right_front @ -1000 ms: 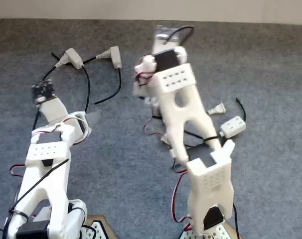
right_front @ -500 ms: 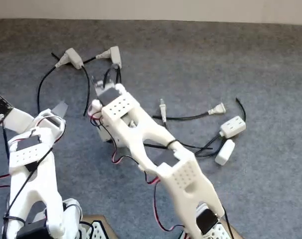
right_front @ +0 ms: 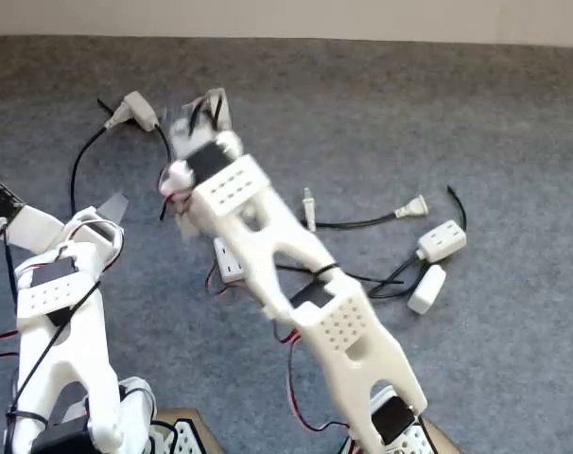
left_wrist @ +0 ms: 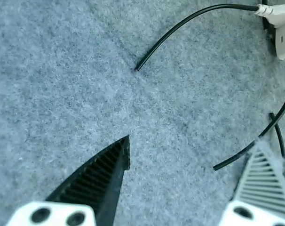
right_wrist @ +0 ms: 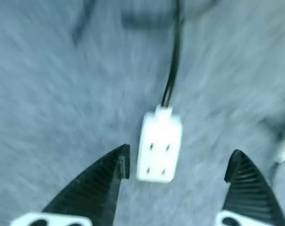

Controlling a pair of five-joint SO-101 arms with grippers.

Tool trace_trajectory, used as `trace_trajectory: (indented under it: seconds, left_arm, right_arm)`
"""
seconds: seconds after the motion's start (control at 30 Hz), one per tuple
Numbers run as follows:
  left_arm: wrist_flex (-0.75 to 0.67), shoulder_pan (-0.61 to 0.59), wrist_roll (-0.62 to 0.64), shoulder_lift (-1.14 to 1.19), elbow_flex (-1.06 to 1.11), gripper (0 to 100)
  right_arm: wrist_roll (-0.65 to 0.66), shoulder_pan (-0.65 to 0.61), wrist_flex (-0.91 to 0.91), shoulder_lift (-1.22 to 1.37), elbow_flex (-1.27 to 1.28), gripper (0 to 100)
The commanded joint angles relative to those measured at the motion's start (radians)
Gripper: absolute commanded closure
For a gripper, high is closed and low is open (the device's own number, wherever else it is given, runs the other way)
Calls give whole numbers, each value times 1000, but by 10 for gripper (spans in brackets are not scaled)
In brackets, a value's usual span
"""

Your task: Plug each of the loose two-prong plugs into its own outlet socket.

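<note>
Two-prong plug (right_front: pixel 308 204) lies loose on the grey carpet (right_front: pixel 476 123) in the high view, just beside the right arm (right_front: pixel 268 246). A second plug (right_front: pixel 414 206) and an outlet socket (right_front: pixel 442 240) lie farther out. The right gripper (right_front: pixel 190 125) hangs blurred over a nearer white socket block.

From the left wrist, the left gripper (left_wrist: pixel 193 142) gapes wide and holds nothing, with a black cable end (left_wrist: pixel 138 68) beyond it.

From the right wrist, the right gripper's fingers (right_wrist: pixel 100 183) are spread wide and empty. A white socket block (right_wrist: pixel 159 148) sits on the carpet between them, its cable (right_wrist: pixel 173 70) leading away.
</note>
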Motion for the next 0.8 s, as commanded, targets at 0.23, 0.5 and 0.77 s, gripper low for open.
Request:
trace_trajectory:
  seconds: [0.23, 0.5, 0.77]
  left_arm:
    - [-15, -8, 5, -24, -4, 632]
    - [-15, -8, 3, -24, -4, 632]
    - [-15, -8, 3, -24, -4, 632]
  right_arm:
    - [201, 309, 44, -414, 229, 685]
    - [236, 321, -179, -452, 688, 685]
    - [235, 328, -493, -450, 917, 685]
